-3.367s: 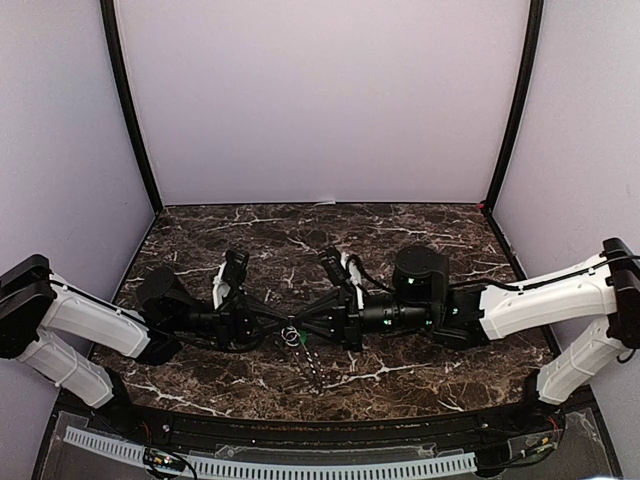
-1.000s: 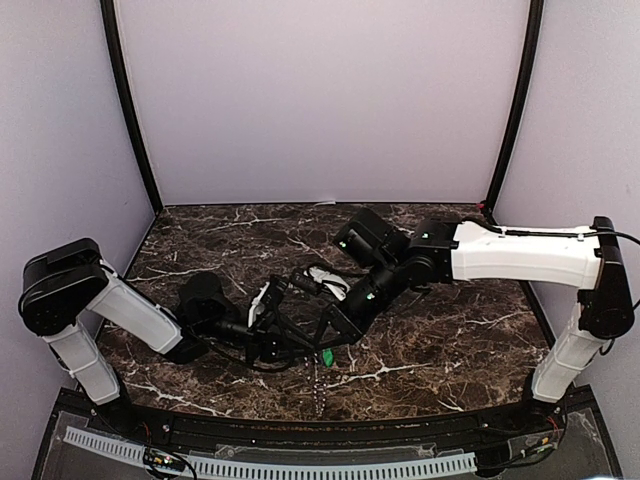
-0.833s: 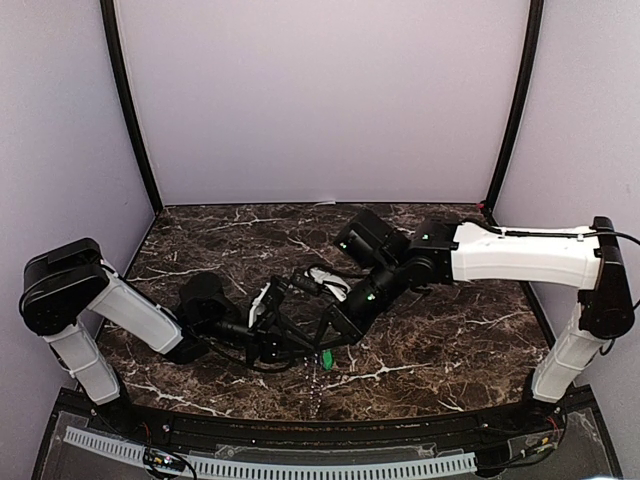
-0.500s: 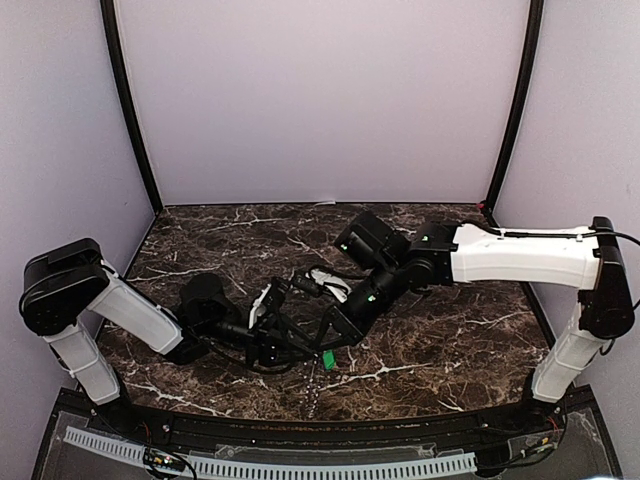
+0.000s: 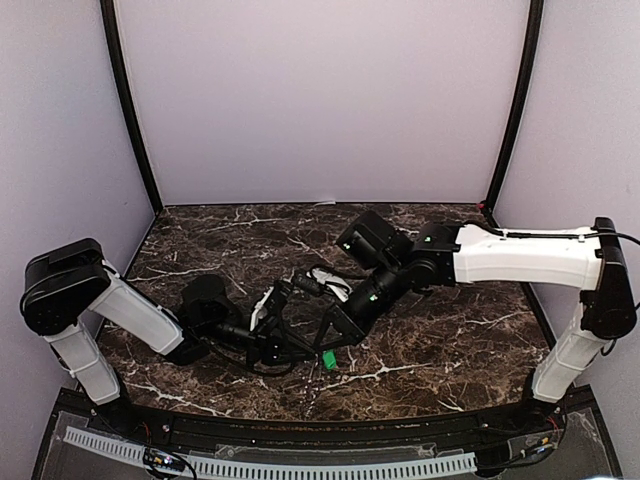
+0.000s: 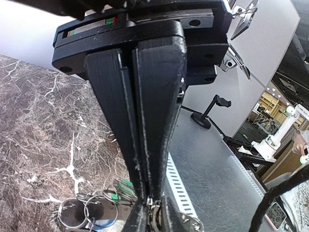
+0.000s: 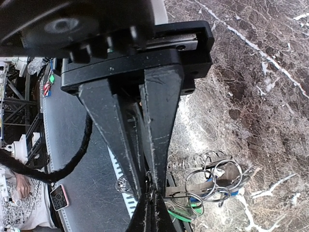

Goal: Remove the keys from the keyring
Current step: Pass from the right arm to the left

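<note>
My left gripper (image 5: 304, 347) and my right gripper (image 5: 322, 344) meet tip to tip low over the marble table (image 5: 460, 340). In the left wrist view my left gripper (image 6: 146, 195) is shut on a small metal ring at its tips. In the right wrist view my right gripper (image 7: 153, 186) is shut on the same metal piece. A bunch of thin wire rings (image 7: 217, 181) hangs beside the tips, with a green key head (image 7: 193, 212) and a blue key head (image 7: 235, 192). The green key (image 5: 327, 358) also shows from above. A dark-grey metal piece with a jagged end is in view among the rings.
A thin pale chain (image 5: 314, 382) trails from the bunch toward the table's front edge. A slotted white rail (image 5: 300, 466) runs along the front, below the edge. Purple walls enclose the back and sides.
Since 3.4 s ago the right arm has risen and swung round to reach in from the back right. In the last second both grippers stay pinched together and barely move.
</note>
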Controlling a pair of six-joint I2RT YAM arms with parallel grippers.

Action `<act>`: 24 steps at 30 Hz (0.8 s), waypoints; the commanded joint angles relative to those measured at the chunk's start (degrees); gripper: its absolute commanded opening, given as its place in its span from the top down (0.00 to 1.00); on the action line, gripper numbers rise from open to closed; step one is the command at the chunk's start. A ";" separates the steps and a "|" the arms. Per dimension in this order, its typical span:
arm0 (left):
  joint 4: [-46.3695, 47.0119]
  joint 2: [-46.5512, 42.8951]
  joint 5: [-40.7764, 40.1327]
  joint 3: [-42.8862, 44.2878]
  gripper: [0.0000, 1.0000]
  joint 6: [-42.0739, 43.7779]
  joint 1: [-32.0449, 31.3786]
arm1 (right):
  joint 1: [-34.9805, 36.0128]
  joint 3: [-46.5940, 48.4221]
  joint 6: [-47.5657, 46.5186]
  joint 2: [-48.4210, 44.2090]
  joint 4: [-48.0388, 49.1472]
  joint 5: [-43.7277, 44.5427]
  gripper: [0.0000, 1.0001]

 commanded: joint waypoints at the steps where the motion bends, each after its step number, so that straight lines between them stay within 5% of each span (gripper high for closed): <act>1: -0.13 0.06 1.97 0.61 0.95 0.76 -0.58 | -0.67 -0.59 0.47 -2.09 3.51 -0.93 1.00; 7: 2.14 0.08 1.66 -0.06 1.00 -0.16 -0.59 | -0.67 -4.09 -0.11 -5.73 7.94 -1.06 1.00; 11: 4.38 -0.05 2.08 -0.37 1.00 -1.69 -0.56 | -0.67 -12.16 0.99 -10.90 18.35 -0.42 0.72; 14: 6.05 -0.25 2.44 -0.52 1.00 -2.75 -0.51 | -0.61 -20.66 2.69 -15.72 29.84 1.98 0.61; 24: 5.56 -1.30 2.77 -0.31 1.00 -3.20 -0.55 | 11.15 -40.06 -13.07 -23.84 56.19 30.72 0.69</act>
